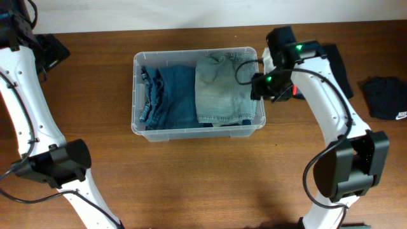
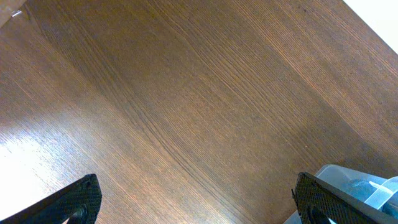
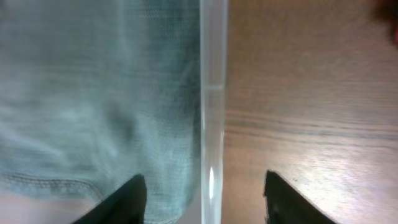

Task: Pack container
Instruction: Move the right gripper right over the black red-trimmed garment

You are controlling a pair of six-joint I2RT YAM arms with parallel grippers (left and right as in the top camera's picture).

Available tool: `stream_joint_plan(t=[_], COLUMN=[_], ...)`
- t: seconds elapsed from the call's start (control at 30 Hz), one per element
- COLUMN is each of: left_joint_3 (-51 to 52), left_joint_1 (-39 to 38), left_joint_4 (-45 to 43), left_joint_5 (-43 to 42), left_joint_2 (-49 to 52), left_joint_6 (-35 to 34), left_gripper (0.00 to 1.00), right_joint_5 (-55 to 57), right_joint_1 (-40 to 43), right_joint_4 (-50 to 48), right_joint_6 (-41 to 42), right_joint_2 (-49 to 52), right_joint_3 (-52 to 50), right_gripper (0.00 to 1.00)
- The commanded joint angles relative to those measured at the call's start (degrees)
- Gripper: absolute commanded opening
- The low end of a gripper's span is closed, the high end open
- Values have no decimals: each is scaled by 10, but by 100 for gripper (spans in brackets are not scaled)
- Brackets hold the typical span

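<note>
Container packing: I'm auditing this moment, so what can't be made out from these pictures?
Overhead: the right hand is hidden under its own wrist housing at the container wall.
Overhead: the black garment is cut off by the right edge.
Right wrist: the light jeans are blurred; their fold is unreadable.
Left wrist: the left hand shows fingertips only, cut by the bottom edge.

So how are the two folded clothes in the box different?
The dark denim is deep blue, while the pale denim is a washed-out grey-blue. The dark denim lies in the left half of the container and the pale denim in the right half. The pale denim looks wrinkled on top. Both are folded and inside the container.
</note>
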State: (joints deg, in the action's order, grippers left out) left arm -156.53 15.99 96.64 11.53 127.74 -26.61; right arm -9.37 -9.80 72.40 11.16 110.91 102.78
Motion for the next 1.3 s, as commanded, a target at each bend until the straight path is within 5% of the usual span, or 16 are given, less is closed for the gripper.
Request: stream_joint_plan(t=[0.0,0.23,0.33,0.8,1.27], left_joint_3=[3,3,3,3,3], left_joint_1=[2,2,2,2,2], left_joint_4=[0,0,0,1,0], left_joint_5=[2,3,3,3,3], left_joint_2=[-9,-9,-9,-9,-9], left_joint_6=[-3,-3,-3,-3,-3], left_gripper=[99,99,99,99,99], right_joint_5=[47,57,50,-233,-238], right_joint_1=[4,103,179,366,388], right_joint_4=[24,51,46,-186,-412], right_joint_6=[-8,111,224,234,329], right_joint_2=[-8,-10,-9,4,4], right_joint_3=[72,200,203,-18,-211], right_gripper=[63,81,99,99,98])
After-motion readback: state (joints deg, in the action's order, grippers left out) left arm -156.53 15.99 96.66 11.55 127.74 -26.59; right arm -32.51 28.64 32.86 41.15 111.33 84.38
